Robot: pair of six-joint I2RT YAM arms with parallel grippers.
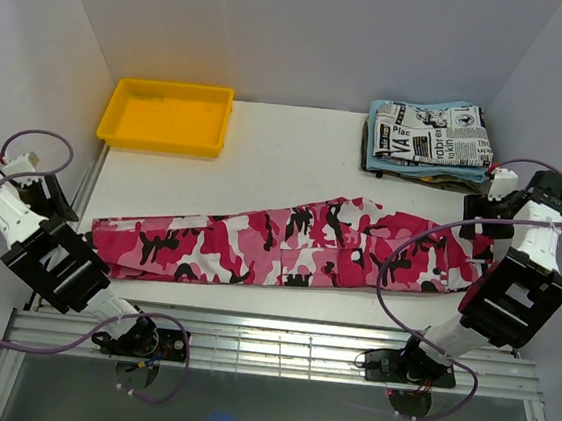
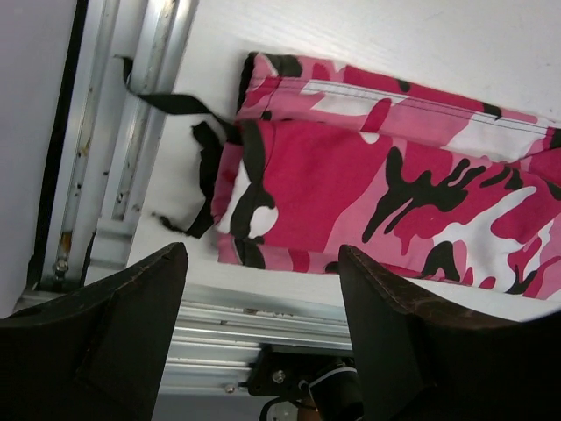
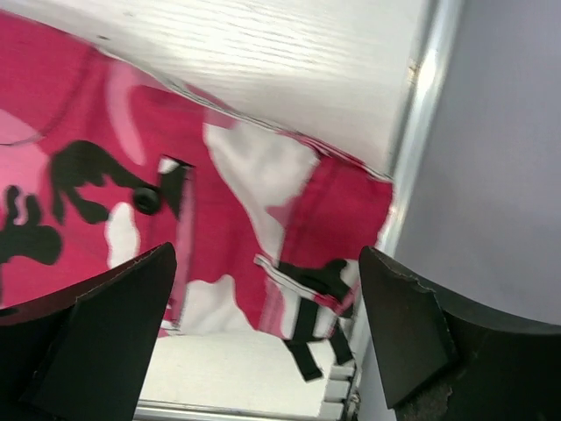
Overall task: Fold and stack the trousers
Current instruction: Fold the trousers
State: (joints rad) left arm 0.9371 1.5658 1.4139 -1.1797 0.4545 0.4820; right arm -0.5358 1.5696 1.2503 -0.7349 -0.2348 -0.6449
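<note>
Trousers point(image 1: 288, 241) span table point(image 1: 287, 151) near edge, left to right. Yellow tray point(image 1: 167, 116) blocks far-left corner, folded stack point(image 1: 430, 136) far-right corner. Open passage between them along far edge.

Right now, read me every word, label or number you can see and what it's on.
"Plac": on the newspaper-print garment, far right.
"YA": large letters, same garment.
"abre": same garment, a fragment.
Its remaining print is too small to read.
None on the trousers or yellow tray.
</note>
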